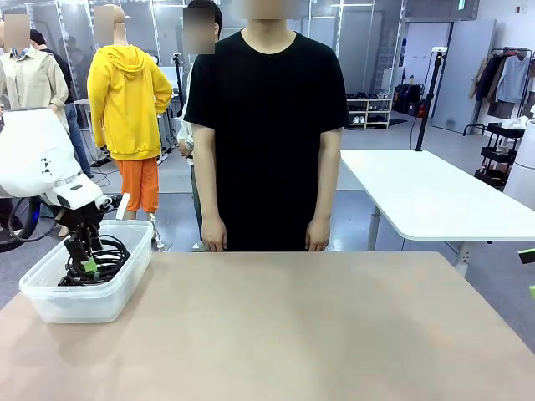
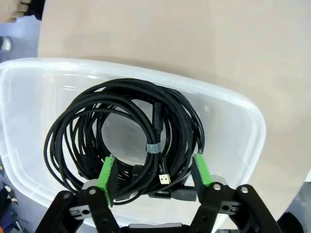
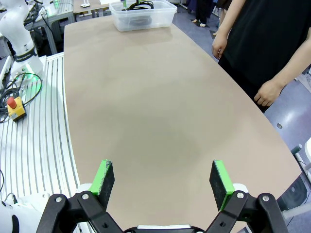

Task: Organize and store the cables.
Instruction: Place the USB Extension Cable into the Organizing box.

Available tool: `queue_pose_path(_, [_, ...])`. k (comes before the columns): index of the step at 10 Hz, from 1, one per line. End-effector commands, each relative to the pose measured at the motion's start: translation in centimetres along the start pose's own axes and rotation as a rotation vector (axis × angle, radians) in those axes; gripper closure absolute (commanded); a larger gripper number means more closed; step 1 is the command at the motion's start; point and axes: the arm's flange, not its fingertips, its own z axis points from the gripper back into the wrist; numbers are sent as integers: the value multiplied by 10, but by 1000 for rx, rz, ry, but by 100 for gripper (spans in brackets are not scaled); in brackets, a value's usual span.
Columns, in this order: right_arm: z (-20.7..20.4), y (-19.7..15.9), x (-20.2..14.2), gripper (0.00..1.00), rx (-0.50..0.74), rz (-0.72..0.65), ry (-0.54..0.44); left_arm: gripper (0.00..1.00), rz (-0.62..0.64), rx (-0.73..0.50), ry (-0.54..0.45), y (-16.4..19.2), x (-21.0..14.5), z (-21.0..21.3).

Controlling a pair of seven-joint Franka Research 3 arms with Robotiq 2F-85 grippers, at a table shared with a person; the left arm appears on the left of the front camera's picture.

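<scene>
Several black cables lie coiled together inside a clear plastic bin; one gold plug end points toward the camera. My left gripper hangs just over them, open, and its green pads stand on either side of the coils' near edge without clamping them. In the front view the left gripper reaches down into the bin at the table's left edge, over the cables. My right gripper is open above bare tabletop, with nothing between its fingers.
A person in a black shirt stands at the table's far side, hands hanging by the edge. The brown table stretches wide to the right of the bin. A second white table stands behind on the right.
</scene>
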Motion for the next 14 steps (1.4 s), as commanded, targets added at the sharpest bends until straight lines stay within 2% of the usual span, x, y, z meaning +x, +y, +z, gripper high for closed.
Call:
queue_pose_path(1, [-1,-2,0,0,-6,19,-13,5,40,-22,-31,-6,-4,7])
queue_pose_path(2, [-1,-2,0,0,-6,19,-13,0,44,-22,-36,-7,-4,8])
queue_pose_path(4, [-1,-2,0,0,-6,19,-13,0,98,-38,-55,-11,-5,11])
queue_pose_path(5, [-1,-2,0,0,-6,19,-13,0,31,-9,-22,-3,-2,8])
queue_pose_path(14, [-1,-2,0,0,-6,19,-13,0,31,-9,-22,-3,-2,8])
